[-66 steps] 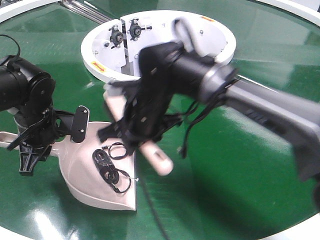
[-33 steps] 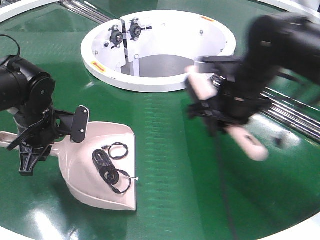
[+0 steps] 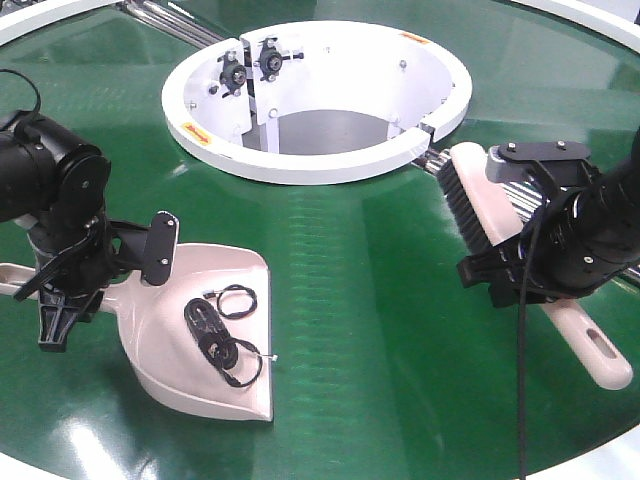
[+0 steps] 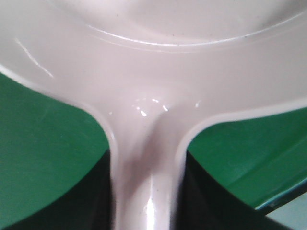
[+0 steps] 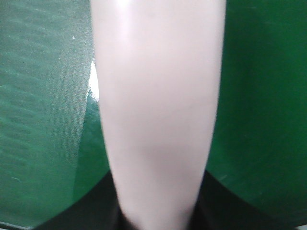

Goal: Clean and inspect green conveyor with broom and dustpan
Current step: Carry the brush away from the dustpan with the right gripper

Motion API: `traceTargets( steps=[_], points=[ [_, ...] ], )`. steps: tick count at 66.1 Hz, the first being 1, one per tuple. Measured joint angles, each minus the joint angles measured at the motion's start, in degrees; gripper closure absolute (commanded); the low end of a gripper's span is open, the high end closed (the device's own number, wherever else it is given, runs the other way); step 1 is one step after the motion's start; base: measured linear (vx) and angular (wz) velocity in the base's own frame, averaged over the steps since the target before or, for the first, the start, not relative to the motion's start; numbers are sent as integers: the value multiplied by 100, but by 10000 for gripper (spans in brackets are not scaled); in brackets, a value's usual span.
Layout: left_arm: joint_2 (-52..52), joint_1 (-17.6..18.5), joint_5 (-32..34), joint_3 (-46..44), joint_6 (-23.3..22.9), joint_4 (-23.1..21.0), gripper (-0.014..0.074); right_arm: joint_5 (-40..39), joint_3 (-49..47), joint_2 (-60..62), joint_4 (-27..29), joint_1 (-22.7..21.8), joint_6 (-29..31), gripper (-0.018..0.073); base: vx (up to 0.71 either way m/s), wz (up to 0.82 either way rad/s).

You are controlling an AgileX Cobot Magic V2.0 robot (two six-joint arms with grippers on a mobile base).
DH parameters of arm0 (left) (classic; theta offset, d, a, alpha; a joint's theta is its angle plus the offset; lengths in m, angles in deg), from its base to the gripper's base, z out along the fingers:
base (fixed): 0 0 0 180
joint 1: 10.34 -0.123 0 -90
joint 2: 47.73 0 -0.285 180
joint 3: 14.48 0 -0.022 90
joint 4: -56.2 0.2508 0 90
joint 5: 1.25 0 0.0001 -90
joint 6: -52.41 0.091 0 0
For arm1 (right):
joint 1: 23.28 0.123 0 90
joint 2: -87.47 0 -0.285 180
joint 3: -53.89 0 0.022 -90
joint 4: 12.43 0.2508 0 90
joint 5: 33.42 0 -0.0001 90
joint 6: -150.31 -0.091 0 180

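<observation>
The pale pink dustpan (image 3: 235, 385) lies flat on the green conveyor (image 3: 370, 330) at the left, with black rings and small dark parts (image 3: 215, 330) inside its scoop. My left gripper (image 3: 70, 290) is shut on the dustpan's handle (image 4: 146, 191), which runs between its dark fingers (image 4: 96, 201). On the right, the broom (image 3: 480, 195) lies slanted over the belt, dark bristles facing left, slotted handle end (image 3: 605, 360) toward the front right. My right gripper (image 3: 535, 275) is shut on the broom's handle (image 5: 158, 120).
The white ring-shaped hub (image 3: 315, 95) with black fittings (image 3: 250, 65) stands at the back centre. Chrome roller rods (image 3: 175, 25) run at the back left and beside the broom head (image 3: 525, 195). The conveyor's white rim (image 3: 30, 470) curves along the front.
My right arm has swung the broom from over the dustpan across to the right side of the belt. The left arm and dustpan have stayed still.
</observation>
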Motion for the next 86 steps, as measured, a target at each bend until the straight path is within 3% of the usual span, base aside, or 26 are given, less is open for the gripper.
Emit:
traceTargets(
  steps=[86],
  points=[
    [0,0,10,0,0,0,589,3,41,0,82,0,700,561,0,0]
  ],
)
